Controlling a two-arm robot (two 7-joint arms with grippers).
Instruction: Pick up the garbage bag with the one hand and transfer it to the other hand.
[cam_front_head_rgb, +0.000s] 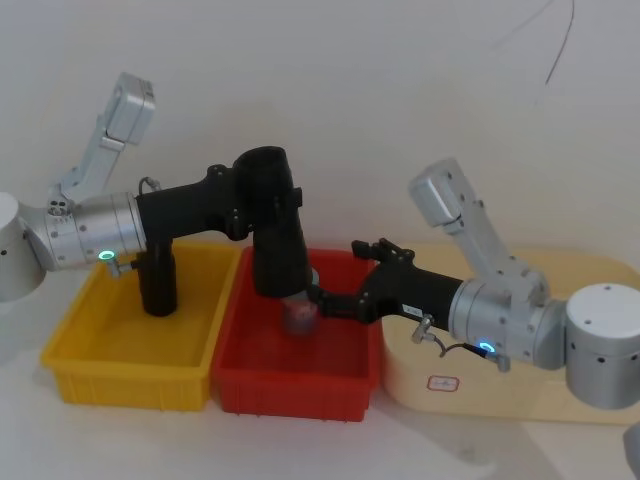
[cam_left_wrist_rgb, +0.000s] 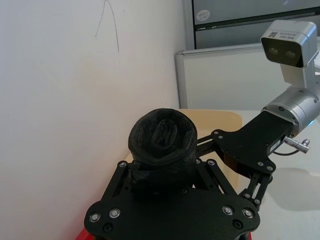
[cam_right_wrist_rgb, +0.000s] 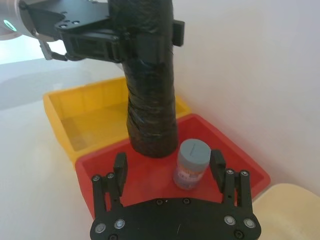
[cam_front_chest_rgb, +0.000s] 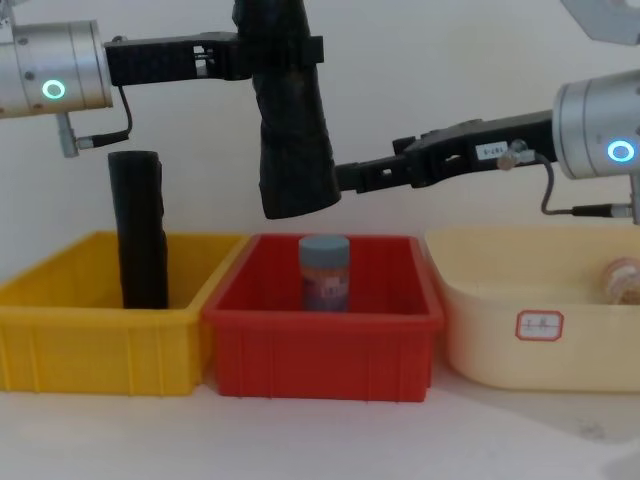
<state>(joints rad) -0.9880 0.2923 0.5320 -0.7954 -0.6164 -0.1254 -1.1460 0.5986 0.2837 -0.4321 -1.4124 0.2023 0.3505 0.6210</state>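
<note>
One garbage bag (cam_front_chest_rgb: 293, 130), a black, glossy rolled bundle that widens toward its lower end, hangs nearly upright above the red bin (cam_front_chest_rgb: 320, 350). The left pincer (cam_front_chest_rgb: 285, 55) reaches level from the left and is clamped round its upper part. Three bins stand in a row on the surface: yellow (cam_front_chest_rgb: 60, 340), red, cream (cam_front_chest_rgb: 480, 350). There is one slim black cylinder (cam_front_chest_rgb: 140, 230) and one grey-lidded jar (cam_front_chest_rgb: 324, 272). The right pincer (cam_right_wrist_rgb: 168, 162) stretches in from the right, fingers spread wide, tips beside the bag's lower end.
</note>
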